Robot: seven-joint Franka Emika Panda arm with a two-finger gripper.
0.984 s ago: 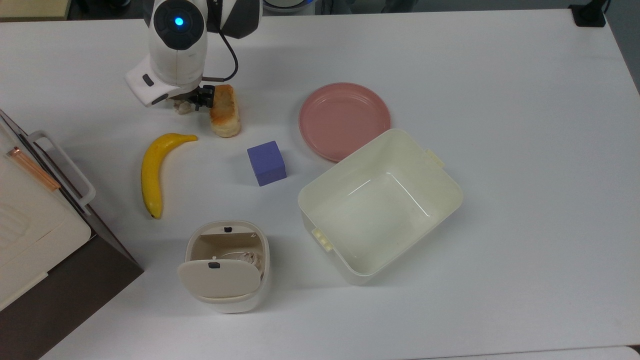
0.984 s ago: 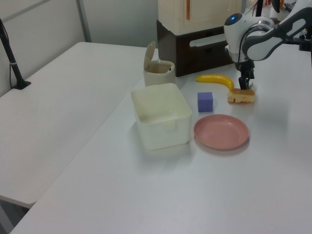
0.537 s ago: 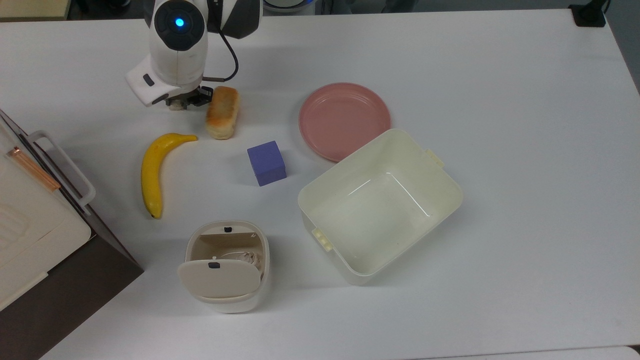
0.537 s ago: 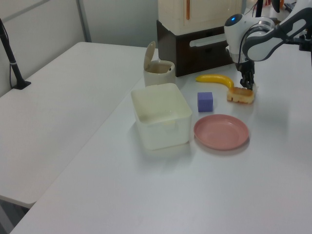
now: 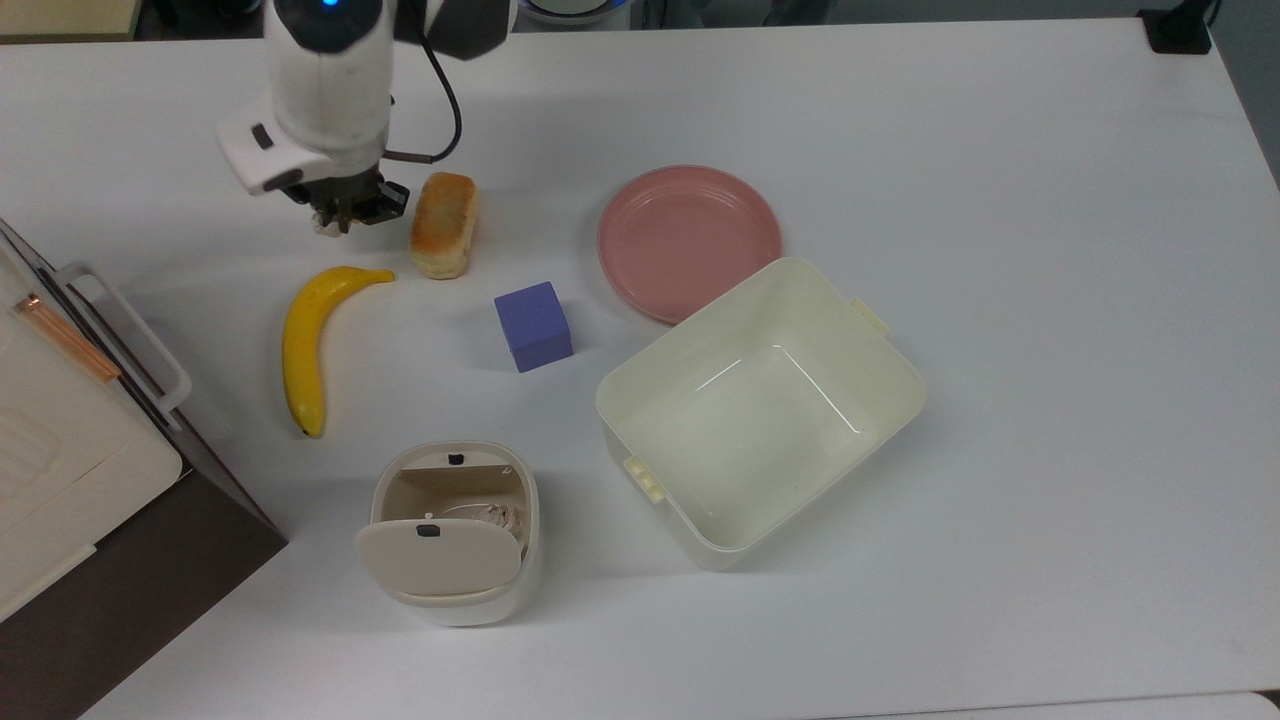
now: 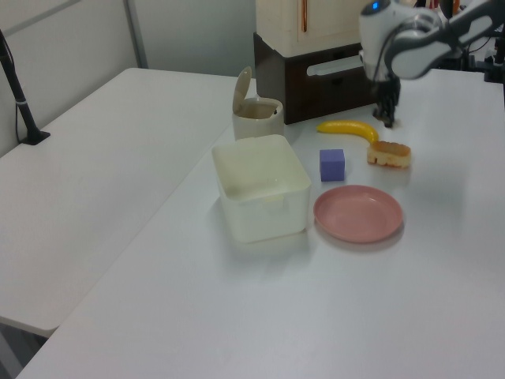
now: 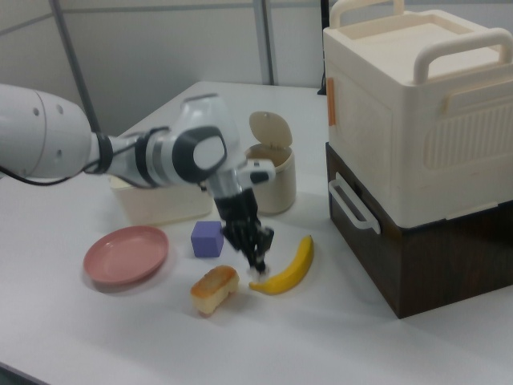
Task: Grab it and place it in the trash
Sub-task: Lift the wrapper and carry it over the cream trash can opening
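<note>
Paper wad (image 5: 325,226) pinched in fingers (image 5: 352,213) above table (image 5: 1000,150).

The arm reaches in from the top view's upper left, its white forearm and grey-banded wrist ending in a white hand body turned downward. In the right view the arm runs from that picture's left edge toward the middle, the last link bent down so the dark fingers (image 7: 255,255) point at the table. The end effector (image 5: 335,218) hangs just above the table, lifted clear of it. Its black fingers are drawn close together, pinching a small pale wad (image 7: 261,273) at their tips. In the left view the end effector (image 6: 386,117) hangs straight down beneath the wrist.
</note>
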